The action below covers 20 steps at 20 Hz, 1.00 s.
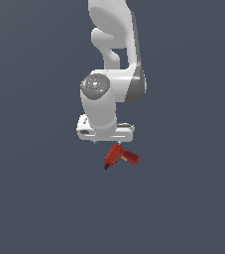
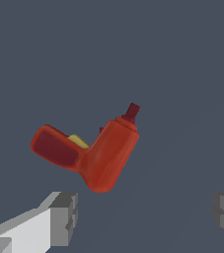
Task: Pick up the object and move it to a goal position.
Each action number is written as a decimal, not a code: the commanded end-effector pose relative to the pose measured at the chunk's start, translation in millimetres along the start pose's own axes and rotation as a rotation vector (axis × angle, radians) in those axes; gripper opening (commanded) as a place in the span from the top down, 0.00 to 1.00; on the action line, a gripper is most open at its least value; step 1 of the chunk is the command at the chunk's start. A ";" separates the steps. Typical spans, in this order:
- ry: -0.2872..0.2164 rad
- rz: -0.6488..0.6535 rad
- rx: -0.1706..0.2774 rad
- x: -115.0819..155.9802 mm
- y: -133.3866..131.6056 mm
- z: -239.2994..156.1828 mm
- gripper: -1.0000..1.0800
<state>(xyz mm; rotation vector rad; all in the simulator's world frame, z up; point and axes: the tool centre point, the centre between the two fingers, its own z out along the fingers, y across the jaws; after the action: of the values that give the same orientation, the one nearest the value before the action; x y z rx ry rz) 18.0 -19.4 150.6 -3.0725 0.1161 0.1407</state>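
Red drill-shaped object (image 1: 120, 156) (image 2: 91, 153) is lying on the flat grey floor — L-shaped, dark tip, yellow trigger patch showing — handle angling off sideways.

The white arm (image 1: 109, 74) reaches down over a plain dark grey surface (image 1: 34, 198). Just ahead of its gripper (image 1: 118, 144) lies 1 red drill-shaped object (image 1: 120, 157) (dark tip toward the exterior view's left), fingers wide open.

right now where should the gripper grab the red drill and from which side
Grip the red drill across its thick main body, near the bend where the handle branches off, coming straight down from above. That section looks narrower than the gap between the open fingers, but the gripper is still short of it.
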 end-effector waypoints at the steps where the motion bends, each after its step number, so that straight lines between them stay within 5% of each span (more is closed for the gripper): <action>1: -0.036 0.035 0.032 5.3 1.9 9.1 0.00; 20: -0.340 0.285 0.383 36.6 7.2 79.9 0.00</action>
<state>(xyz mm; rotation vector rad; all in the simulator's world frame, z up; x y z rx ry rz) 45.5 -24.2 71.2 -2.6288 0.4819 0.5549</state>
